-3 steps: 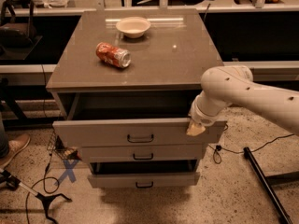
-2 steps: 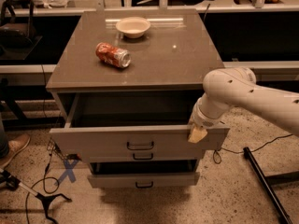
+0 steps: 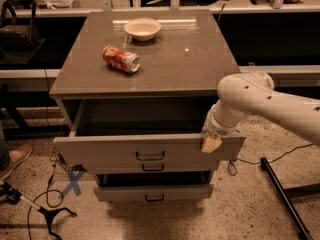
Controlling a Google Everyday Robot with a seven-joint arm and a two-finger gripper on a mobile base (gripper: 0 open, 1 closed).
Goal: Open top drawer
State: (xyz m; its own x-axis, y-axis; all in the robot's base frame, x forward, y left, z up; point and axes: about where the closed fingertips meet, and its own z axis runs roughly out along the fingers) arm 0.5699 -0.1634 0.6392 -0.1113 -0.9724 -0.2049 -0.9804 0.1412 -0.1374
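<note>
The top drawer (image 3: 105,151) of the grey cabinet is pulled well out, its flat front with a small dark bar handle (image 3: 150,156) facing me and its deep box open and dark inside. My gripper (image 3: 210,143) sits at the right end of the drawer front's top edge, with a tan fingertip (image 3: 211,144) resting over the front. The white arm (image 3: 260,101) reaches in from the right.
Two narrower drawers (image 3: 152,191) sit below, the lower one slightly out. On the cabinet top (image 3: 190,64) lie a red soda can (image 3: 121,58) on its side and a white bowl (image 3: 142,28). A shoe (image 3: 14,157), cables and a black stand leg (image 3: 282,196) are on the floor.
The top drawer has slid further out toward me, and my gripper has moved with its front edge, forward.
</note>
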